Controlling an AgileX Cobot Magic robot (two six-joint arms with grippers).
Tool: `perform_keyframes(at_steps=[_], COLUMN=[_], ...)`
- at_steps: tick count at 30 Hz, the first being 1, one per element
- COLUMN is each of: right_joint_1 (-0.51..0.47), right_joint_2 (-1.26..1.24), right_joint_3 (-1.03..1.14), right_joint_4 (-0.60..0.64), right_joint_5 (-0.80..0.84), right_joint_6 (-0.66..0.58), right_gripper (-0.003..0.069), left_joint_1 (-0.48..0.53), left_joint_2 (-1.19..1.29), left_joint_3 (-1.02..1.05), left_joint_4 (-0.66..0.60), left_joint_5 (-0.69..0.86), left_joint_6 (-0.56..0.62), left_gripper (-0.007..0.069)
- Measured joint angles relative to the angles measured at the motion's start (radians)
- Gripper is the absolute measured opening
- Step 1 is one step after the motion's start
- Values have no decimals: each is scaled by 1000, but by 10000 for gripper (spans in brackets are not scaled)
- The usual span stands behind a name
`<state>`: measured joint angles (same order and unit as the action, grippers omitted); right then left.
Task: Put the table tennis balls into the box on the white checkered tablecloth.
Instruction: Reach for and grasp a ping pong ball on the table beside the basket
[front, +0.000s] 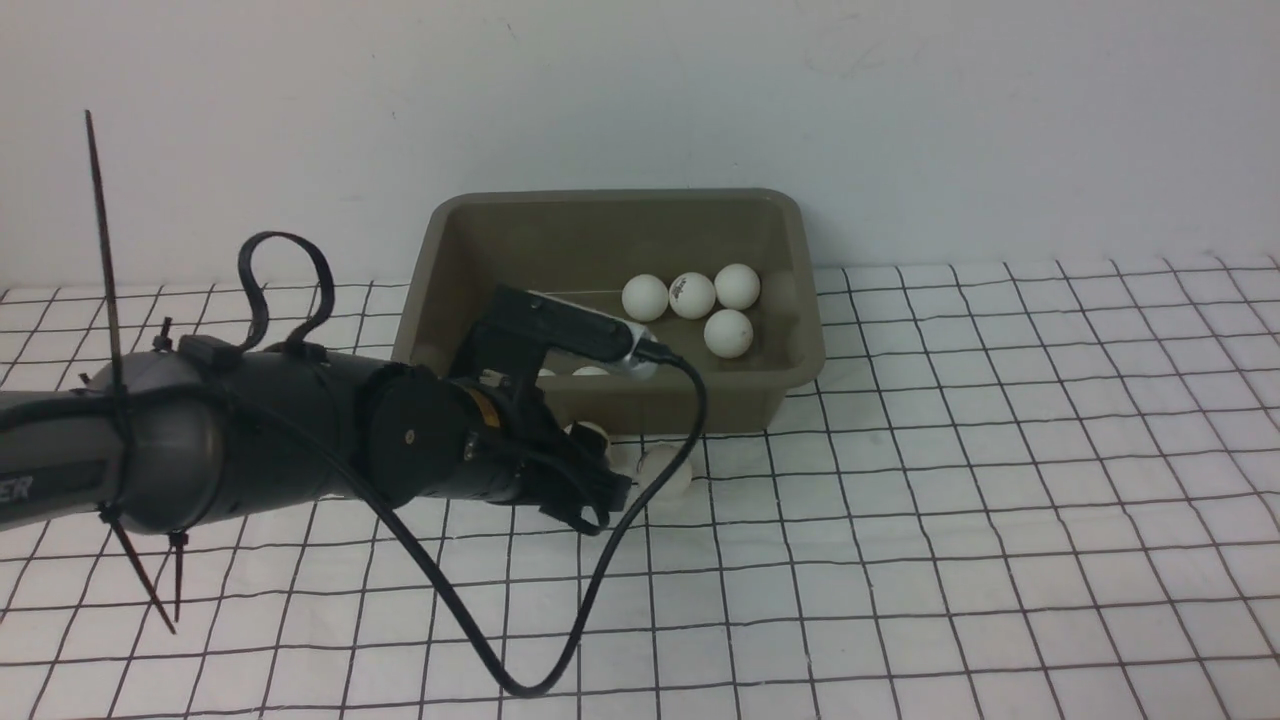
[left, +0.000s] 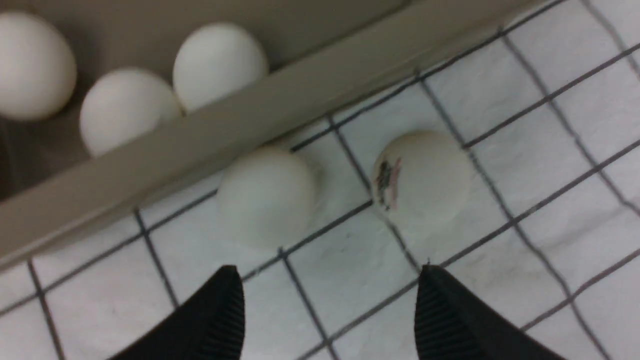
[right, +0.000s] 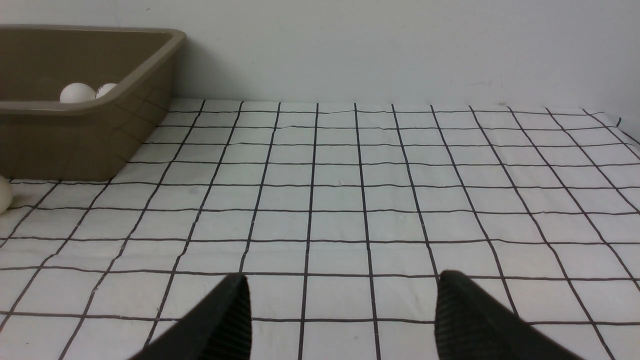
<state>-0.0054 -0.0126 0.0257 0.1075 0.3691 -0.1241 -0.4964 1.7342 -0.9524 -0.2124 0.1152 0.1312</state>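
Front: forward and down, box (front: 610, 240) at mid-distance.
Left wrist: close above box rim.
Right wrist: low, box far aside.

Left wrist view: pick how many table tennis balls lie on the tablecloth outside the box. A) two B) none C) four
A: a plain ball and a logo-marked ball rest on the tablecloth just outside the box.

The olive-grey box (front: 620, 197) stands on the white checkered tablecloth (front: 950, 450), holding several table tennis balls (front: 690, 296); two more balls (left: 267, 196) lie just beside its near wall.
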Motion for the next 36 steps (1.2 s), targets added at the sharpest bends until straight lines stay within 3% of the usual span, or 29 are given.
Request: perform_keyframes(at_steps=[11,20,24,29,36], right_joint_1=[0,0,0,0,0], right_joint_2=[0,0,0,0,0], right_joint_3=[0,0,0,0,0], right_joint_4=[0,0,0,0,0], right_joint_5=[0,0,0,0,0], right_joint_6=[0,0,0,0,0], right_gripper=[451,451,451,451,451], left_joint_1=[-22,-22,-23,-23,-25], left_joint_2=[-56,-252,-283,-266,-84], left_joint_3=[0,15,90,237,300], left_joint_4=[3,-21,-42,-55,-36], left_joint_5=[-337,3,104,-66,-351], left_joint_6=[95,157,159,158,158], left_gripper=[416,412,353,273,258])
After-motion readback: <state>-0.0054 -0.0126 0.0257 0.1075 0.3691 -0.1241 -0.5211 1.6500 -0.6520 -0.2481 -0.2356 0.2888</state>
